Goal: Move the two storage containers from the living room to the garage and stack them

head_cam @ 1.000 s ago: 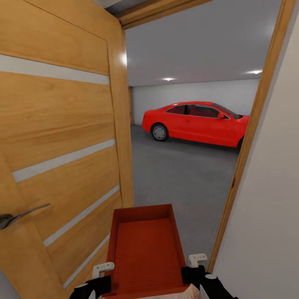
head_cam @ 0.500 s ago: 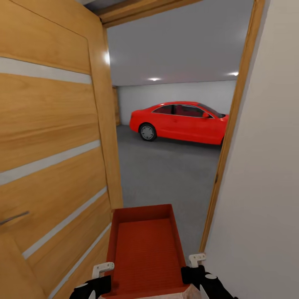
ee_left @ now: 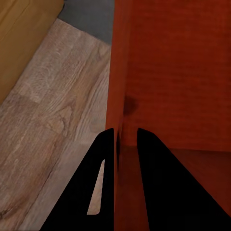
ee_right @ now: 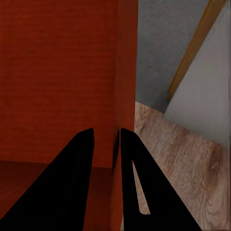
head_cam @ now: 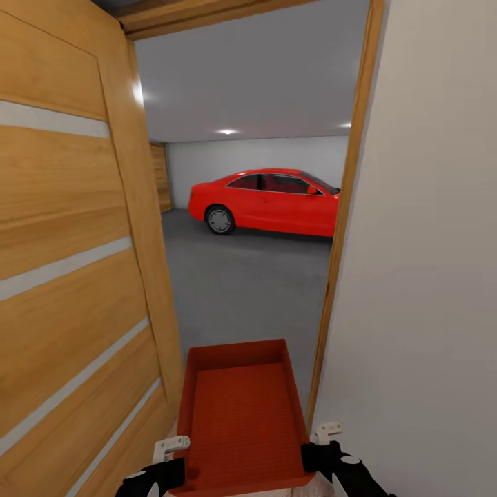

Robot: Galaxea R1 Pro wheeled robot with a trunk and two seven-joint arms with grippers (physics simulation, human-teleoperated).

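since a second ago the whole head view has slid left: the door handle has left the frame and the wall [head_cam: 428, 276] at right takes up more of it, while the bin [head_cam: 241, 421] sits at the same spot, bottom centre. it is an orange-red, open-topped rectangular box with thin plain walls and a finely ribbed bottom, nothing inside, held level with its long axis pointing away from the camera. the left gripper [ee_left: 126, 137] has its jaws clamped on the bin's left wall, one finger inside and one outside; the right gripper [ee_right: 106, 137] pinches the right wall the same way. in the head view the bin lies in the doorway, between the wooden door [head_cam: 69, 262] with pale horizontal stripes filling the left and the wood frame [head_cam: 338, 228] right of centre. under the bin, in the wrist views, light wood planks [ee_left: 53, 125] meet the dark grey floor [head_cam: 248, 283]. beyond, the garage has pale grey walls, ceiling spots and a red car [head_cam: 266, 201] at mid frame.
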